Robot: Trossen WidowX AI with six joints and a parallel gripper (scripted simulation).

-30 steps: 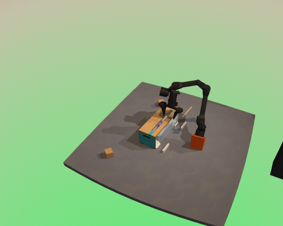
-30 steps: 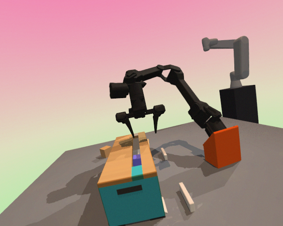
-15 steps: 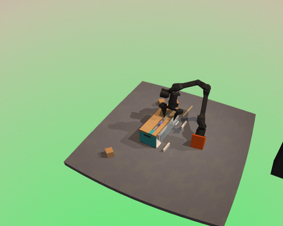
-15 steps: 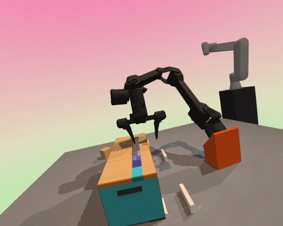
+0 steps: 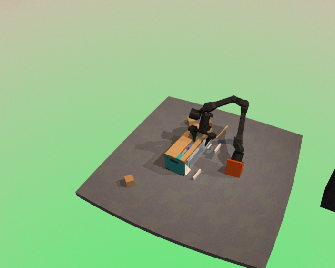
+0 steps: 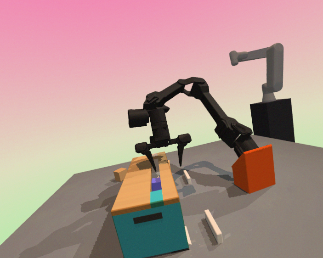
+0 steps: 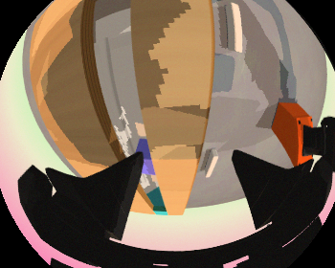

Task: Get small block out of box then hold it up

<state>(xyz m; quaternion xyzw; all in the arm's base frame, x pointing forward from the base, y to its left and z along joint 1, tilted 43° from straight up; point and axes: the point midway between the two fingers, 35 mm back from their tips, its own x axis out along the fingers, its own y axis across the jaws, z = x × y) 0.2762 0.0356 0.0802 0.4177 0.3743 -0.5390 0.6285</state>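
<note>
One black two-fingered gripper (image 5: pixel 200 142) (image 6: pixel 168 168) (image 7: pixel 188 153), jaws spread around nothing, points down over one teal-ended wooden-topped box (image 5: pixel 175 164) (image 6: pixel 153 232) (image 7: pixel 181 172). One small purple cubic block (image 5: pixel 189 147) (image 6: pixel 156 184) (image 7: pixel 145 155) sits inside, beneath the top slot, toward the near teal end.
</note>
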